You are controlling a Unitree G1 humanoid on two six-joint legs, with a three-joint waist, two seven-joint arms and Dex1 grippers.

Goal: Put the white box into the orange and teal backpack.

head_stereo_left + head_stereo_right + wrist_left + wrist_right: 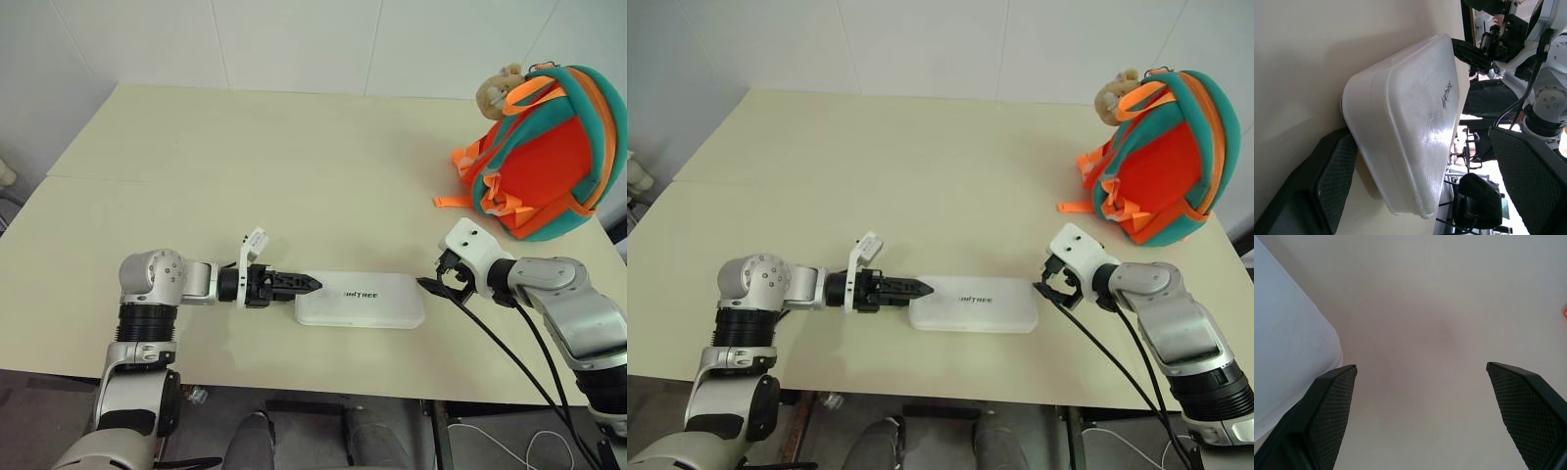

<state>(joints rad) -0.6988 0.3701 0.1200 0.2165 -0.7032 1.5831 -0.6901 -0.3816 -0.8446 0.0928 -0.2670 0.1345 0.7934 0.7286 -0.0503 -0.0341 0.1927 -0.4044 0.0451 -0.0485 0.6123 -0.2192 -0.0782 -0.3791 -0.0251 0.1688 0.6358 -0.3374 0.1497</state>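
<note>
The box lies flat near the table's front edge, its long side running across, dark lettering up. At its 9 o'clock end sits the left gripper, released, its two black fingers spread wide; in the left wrist view one finger lies by the box's lower edge and the other stands off above its top face, so the end of the box sits between them with no squeeze. Just off the box's 3 o'clock end the right gripper hangs low, also released, jaws wide with bare table between them and the box's rounded corner beside one finger. The backpack stands well apart at about 1 o'clock from the box, near the far right corner, a tan plush toy at its top and an orange strap trailing onto the table. Black cables run back along the right arm.
</note>
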